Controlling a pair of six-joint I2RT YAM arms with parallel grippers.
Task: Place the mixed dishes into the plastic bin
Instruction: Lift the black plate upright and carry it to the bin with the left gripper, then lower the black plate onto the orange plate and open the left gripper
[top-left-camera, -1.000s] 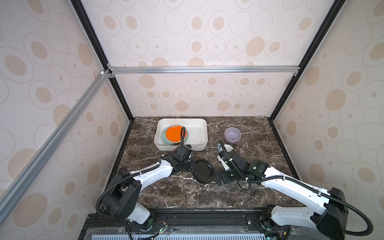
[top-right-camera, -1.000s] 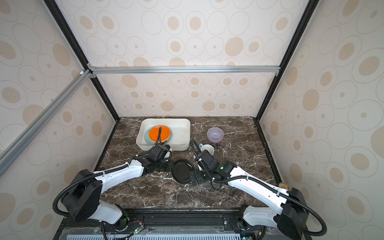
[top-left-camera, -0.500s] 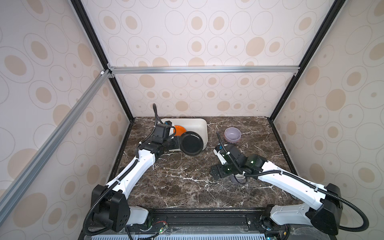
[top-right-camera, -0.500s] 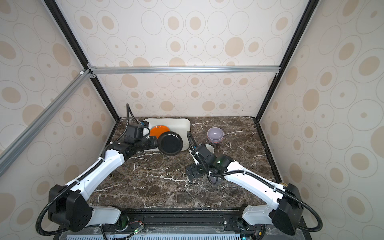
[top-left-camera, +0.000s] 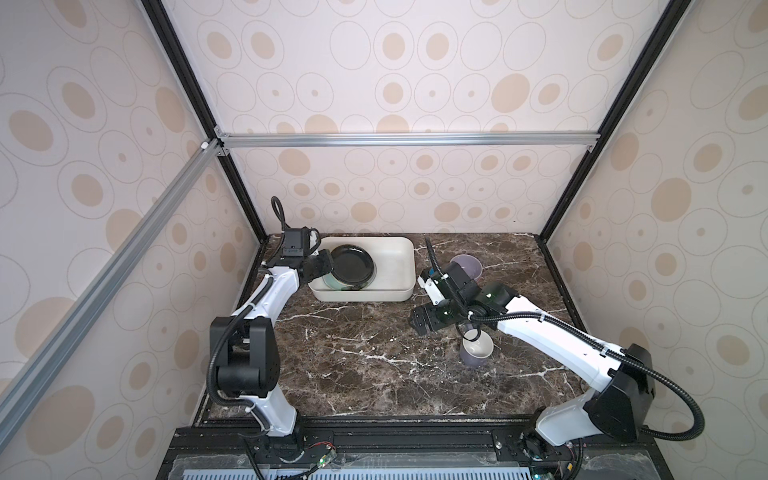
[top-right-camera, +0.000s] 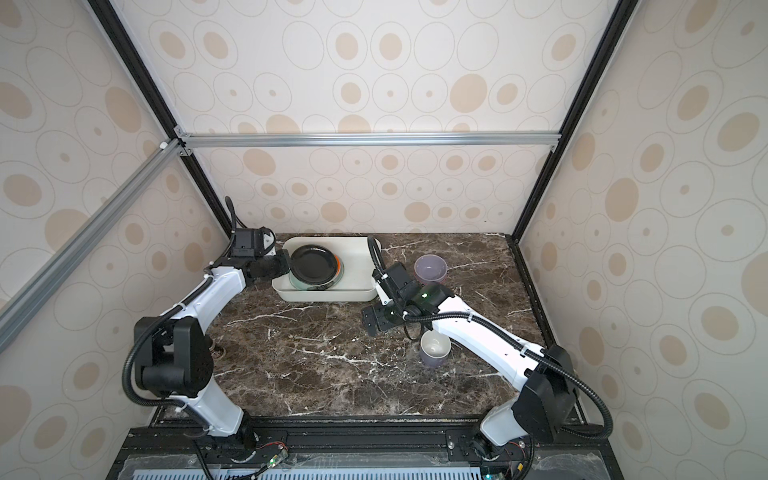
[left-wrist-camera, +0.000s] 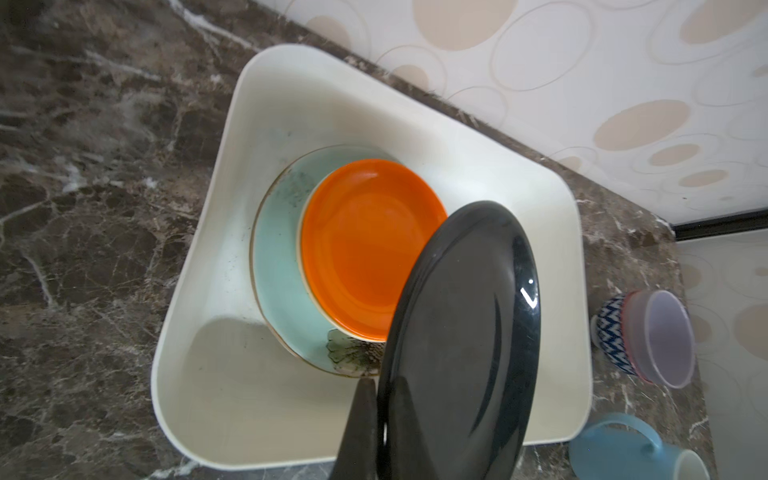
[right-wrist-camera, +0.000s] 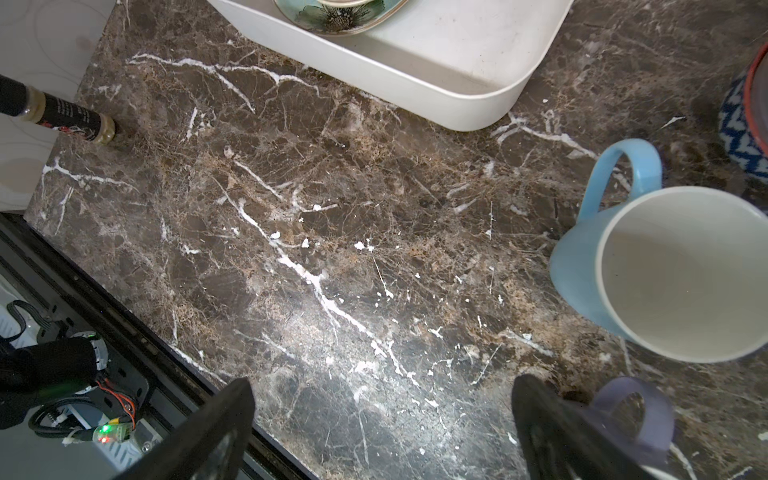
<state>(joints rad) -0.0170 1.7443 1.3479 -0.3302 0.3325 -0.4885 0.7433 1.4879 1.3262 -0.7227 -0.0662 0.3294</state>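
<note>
Change: the black plate (top-left-camera: 353, 264) lay flat on the table (top-left-camera: 353, 357), mid-front, a second ago, with both my grippers beside it. Now it's off the table and hangs over the left half of the bin (top-left-camera: 368, 296). My left gripper (top-left-camera: 321, 266) is clamped on its rim. In the left wrist view the plate is steeply tilted, and I can't tell if its low edge touches anything. Below it in the bin: orange plate (left-wrist-camera: 365, 245) stacked on teal plate (left-wrist-camera: 276, 266). Half a second ago the plate was nearer the bin's right front; it has since moved left over the stack.

My right gripper (right-wrist-camera: 382, 415) has shifted slightly back and up, still near table centre. Its jaws are wide apart and empty, over bare table. Purple mug (right-wrist-camera: 636, 411) is just beside one finger, blue mug (right-wrist-camera: 582, 270) near.

Meaning: the third plate is nearly in. I judge it still needs levelling, lowering and release, and a tilted drop could clack on the orange plate. Still outside the bin: both mugs, and the lavender bowl (top-left-camera: 467, 266) nested in the patterned bowl (left-wrist-camera: 611, 328), right of the bin. The right gripper looks placed for a mug next.
</note>
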